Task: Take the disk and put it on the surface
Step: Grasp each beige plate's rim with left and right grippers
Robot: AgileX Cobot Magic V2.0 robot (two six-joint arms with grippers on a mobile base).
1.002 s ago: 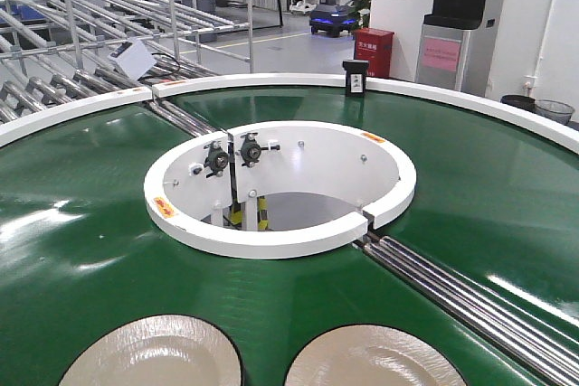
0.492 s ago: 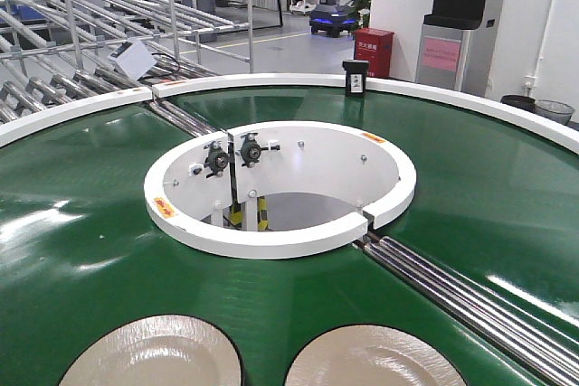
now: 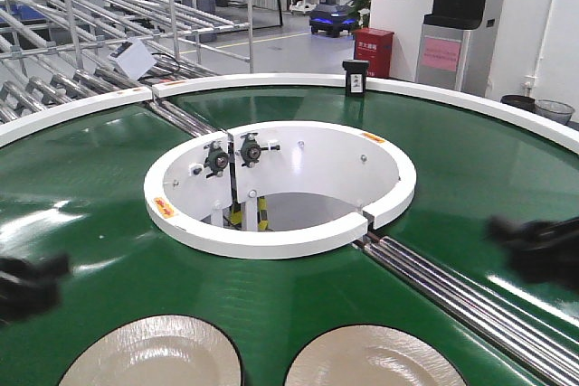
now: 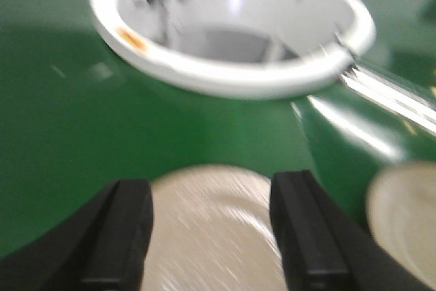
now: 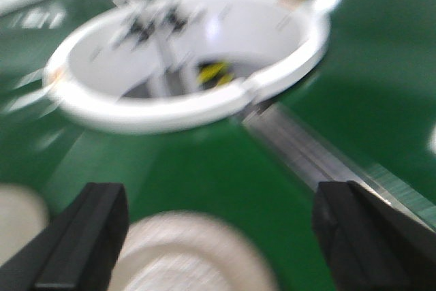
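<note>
risk, left gripper (image 4: 210,182): fingers spread wide, holding nothing. The left disc shows between them, lower down, with no contact that I can make out. The wrist view is smeared, so aim is hard to judge; an off-centre drop could set a finger on the disc's face instead of beside its rim.
risk, left disc (image 3: 154,354): lies flat on the belt (image 3: 81,178), near left. It sits low, so fingers may skate over its edge and push it rather than lift it.
risk, right disc (image 3: 371,361): near, just right of the left disc, with a narrow strip of belt between the 2. A finger lowered into that strip could knock the neighbour.
risk, right gripper (image 5: 221,189): fingers wide apart and empty, with the right disc between them in its wrist view. The 2 arms working on neighbouring discs could crowd each other.
risk, surface: can't be made out in these views, so the drop spot cannot be judged.
make, belt: green, smooth, glossy, ring-shaped.
make, discs: round, pale gold, fine brushed lines, shallow dish, dark edge.
make, white ring (image 3: 271,243): painted hoop round the centre hole, split at near right.
make, rails (image 3: 452,288): bright metal bars running from that split to the near right.
make, fingers: black, blocky, matt.
</note>
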